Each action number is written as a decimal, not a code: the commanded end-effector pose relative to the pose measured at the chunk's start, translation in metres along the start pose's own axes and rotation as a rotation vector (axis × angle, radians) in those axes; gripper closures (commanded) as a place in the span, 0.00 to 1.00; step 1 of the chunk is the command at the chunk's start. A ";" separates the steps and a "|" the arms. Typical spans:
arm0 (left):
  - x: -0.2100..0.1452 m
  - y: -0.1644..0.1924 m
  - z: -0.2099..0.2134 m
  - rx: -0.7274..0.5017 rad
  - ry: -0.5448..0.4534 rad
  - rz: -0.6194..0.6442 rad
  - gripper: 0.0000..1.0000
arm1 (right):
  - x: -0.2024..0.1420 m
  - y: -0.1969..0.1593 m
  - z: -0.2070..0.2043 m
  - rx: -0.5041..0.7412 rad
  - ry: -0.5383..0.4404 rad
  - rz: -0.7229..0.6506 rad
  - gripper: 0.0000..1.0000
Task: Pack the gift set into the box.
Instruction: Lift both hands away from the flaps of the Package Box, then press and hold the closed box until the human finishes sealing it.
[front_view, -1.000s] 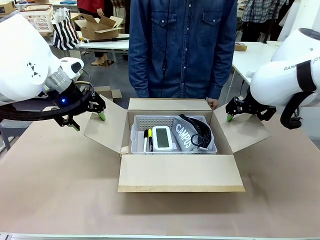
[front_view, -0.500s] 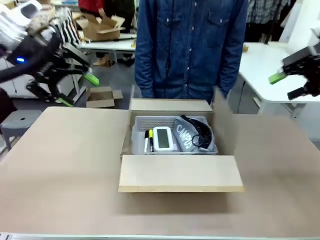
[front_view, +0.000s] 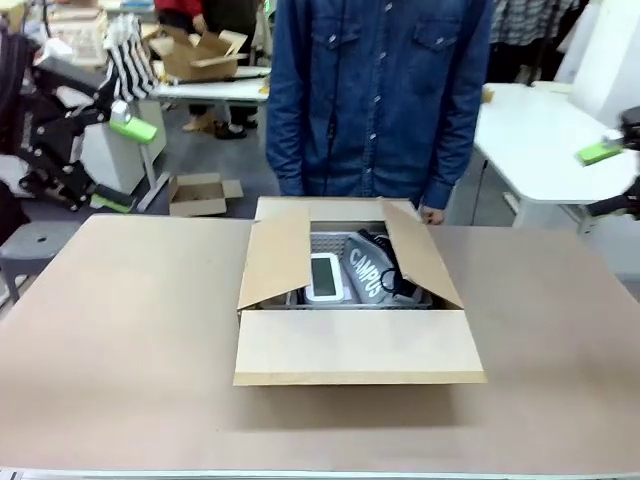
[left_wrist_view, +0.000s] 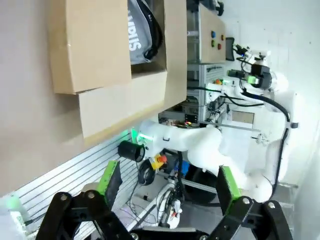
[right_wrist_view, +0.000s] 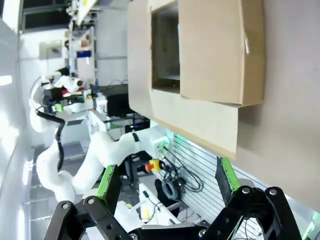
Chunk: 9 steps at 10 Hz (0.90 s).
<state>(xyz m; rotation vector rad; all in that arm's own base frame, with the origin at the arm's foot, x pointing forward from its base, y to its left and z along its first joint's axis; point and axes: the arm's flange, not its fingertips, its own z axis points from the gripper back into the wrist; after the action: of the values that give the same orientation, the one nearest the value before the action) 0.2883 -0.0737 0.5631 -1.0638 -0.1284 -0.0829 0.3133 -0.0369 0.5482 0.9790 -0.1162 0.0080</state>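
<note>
My left gripper (front_view: 120, 165) (left_wrist_view: 167, 182) is spread wide with nothing in it. In its wrist view I see the two green pads far apart with only air between them. It hangs off the left edge of the table (front_view: 120, 330), well apart from the box (front_view: 350, 345). My right gripper (front_view: 612, 180) (right_wrist_view: 166, 177) is just as wide open and empty, out past the table's right edge, in front of a white side table (front_view: 530, 130). The box sits mid-table. Its near flap lies folded out flat toward me and its far flap lies out toward the person (front_view: 380, 90), while the two side flaps stand tilted inward over the opening. Down inside the box I can see the gift set: a strip of its grey basket (front_view: 325, 243), the white gadget (front_view: 324, 277) and the silvery pouch (front_view: 365, 270) beside it. The left side flap hides the basket's left end from me. The person stands close against the far edge.
</note>
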 end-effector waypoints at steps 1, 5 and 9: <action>-0.006 -0.019 0.003 0.035 -0.032 -0.022 0.00 | -0.017 0.021 0.008 -0.007 -0.020 0.064 0.00; -0.006 -0.019 0.003 0.035 -0.032 -0.022 0.00 | -0.017 0.021 0.008 -0.007 -0.020 0.064 0.00; -0.006 -0.019 0.003 0.035 -0.032 -0.022 0.00 | -0.017 0.021 0.008 -0.007 -0.020 0.064 0.00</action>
<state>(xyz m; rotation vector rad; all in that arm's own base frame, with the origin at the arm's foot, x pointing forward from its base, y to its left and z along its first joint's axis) 0.2800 -0.0776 0.5787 -1.0014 -0.1670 -0.0778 0.2926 -0.0319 0.5685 0.9438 -0.1505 0.0272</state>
